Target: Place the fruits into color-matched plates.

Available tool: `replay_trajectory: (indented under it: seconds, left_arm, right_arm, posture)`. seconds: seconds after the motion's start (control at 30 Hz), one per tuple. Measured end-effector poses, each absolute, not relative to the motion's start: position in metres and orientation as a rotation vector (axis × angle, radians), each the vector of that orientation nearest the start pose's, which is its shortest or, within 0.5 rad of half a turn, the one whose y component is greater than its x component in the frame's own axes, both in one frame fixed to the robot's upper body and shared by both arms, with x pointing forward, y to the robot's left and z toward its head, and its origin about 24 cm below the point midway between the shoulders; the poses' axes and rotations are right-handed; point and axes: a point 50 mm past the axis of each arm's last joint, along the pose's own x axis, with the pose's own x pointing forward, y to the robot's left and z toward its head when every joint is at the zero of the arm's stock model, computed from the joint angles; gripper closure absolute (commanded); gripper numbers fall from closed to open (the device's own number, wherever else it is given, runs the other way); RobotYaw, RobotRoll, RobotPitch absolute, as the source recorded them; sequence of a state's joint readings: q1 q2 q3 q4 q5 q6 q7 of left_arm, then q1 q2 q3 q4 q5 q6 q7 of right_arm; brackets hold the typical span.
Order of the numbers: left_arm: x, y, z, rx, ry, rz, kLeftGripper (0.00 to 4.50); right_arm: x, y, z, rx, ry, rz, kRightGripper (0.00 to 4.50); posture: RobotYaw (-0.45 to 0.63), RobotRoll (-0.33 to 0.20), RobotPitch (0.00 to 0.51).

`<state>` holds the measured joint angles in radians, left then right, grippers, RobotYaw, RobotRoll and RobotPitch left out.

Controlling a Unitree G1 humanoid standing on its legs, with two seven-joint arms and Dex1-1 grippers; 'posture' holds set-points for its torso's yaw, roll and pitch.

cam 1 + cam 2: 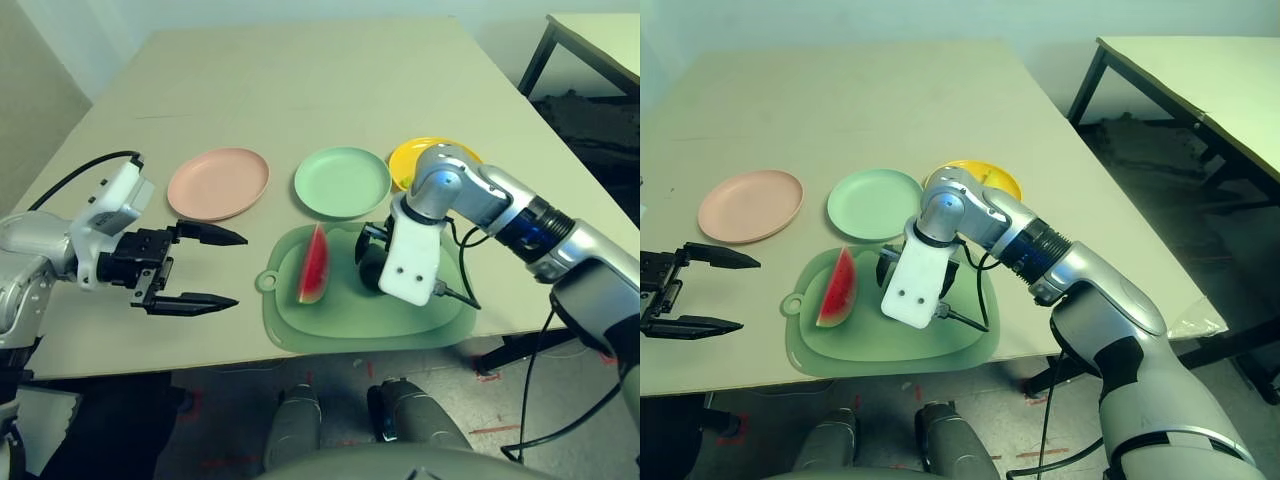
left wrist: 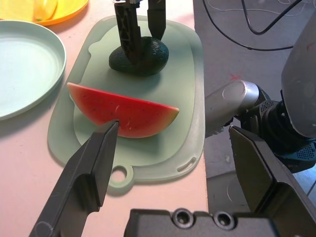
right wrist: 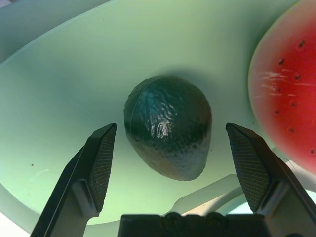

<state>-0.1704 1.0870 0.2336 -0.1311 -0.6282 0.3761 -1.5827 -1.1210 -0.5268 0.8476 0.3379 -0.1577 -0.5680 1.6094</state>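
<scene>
Worktop (image 1: 300,70): a pale beige surface is seen, carrying the mat, three plates and both arms' working area.
Cutting mat (image 1: 340,325): a light green rounded rectangle with a hole tab is laid near the front edge of the worktop, just in front of the green plate.
Pink plate (image 1: 218,183): set on the worktop behind the left gripper, beside the green plate; nothing is seen in it.
Green plate (image 1: 342,181): placed between the pink and yellow plates; nothing is seen in it.
Yellow plate (image 1: 405,160): partly hidden by the right arm; a yellow object is seen in it in the left wrist view, too cropped to be named.
Watermelon wedge (image 1: 314,264): laid on the mat, red flesh showing, well apart from either gripper.
Avocado (image 3: 168,126): laid on the mat beside the wedge, framed between the right gripper's fingers; contact cannot be confirmed.
Right gripper (image 3: 173,158): pointed steeply down over the avocado, jaws spread wide to either side of it.
Left gripper (image 1: 215,268): held above the worktop left of the mat, jaws spread wide, nothing between them.
</scene>
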Motion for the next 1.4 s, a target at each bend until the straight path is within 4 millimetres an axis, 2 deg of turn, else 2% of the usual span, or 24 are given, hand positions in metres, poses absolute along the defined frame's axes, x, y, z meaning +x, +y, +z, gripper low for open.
replay_trajectory:
  seconds: [0.63,0.73,0.8,0.83,1.13,1.2,1.3,1.4]
  left_arm:
    - [0.222,0.269,0.204,0.392,0.296,-1.419,0.0]
    - [0.223,0.271,0.204,0.401,0.292,-1.411,0.0]
    - [0.223,0.273,0.205,0.406,0.29,-1.403,0.0]
    - [0.224,0.274,0.206,0.41,0.289,-1.399,0.0]
    - [0.226,0.276,0.208,0.418,0.278,-1.386,0.0]
    - [0.226,0.276,0.209,0.418,0.277,-1.382,0.0]
    - [0.228,0.277,0.208,0.405,0.293,-1.345,0.0]
    - [0.23,0.281,0.209,0.403,0.354,-1.263,0.0]
  right_arm:
    - [0.292,-0.05,0.166,-1.853,-0.027,2.129,0.03]
    - [0.296,-0.05,0.162,-1.861,0.004,2.116,0.66]
    - [0.299,-0.051,0.161,-1.863,0.018,2.104,1.33]
    - [0.3,-0.051,0.161,-1.861,0.02,2.099,1.47]
    - [0.305,-0.054,0.163,-1.845,0.044,2.078,1.47]
    - [0.308,-0.057,0.169,-1.846,0.055,2.058,1.47]
    - [0.319,-0.059,0.192,-1.872,0.066,1.984,1.47]
    - [0.33,-0.051,0.217,-1.85,0.038,1.902,1.47]
  posture:
    - [0.07,0.0,0.124]
    - [0.07,0.0,0.124]
    - [0.06,0.0,0.123]
    - [0.06,0.0,0.123]
    - [0.06,0.0,0.117]
    - [0.05,0.0,0.113]
    - [0.05,0.0,0.108]
    - [0.05,0.0,0.108]
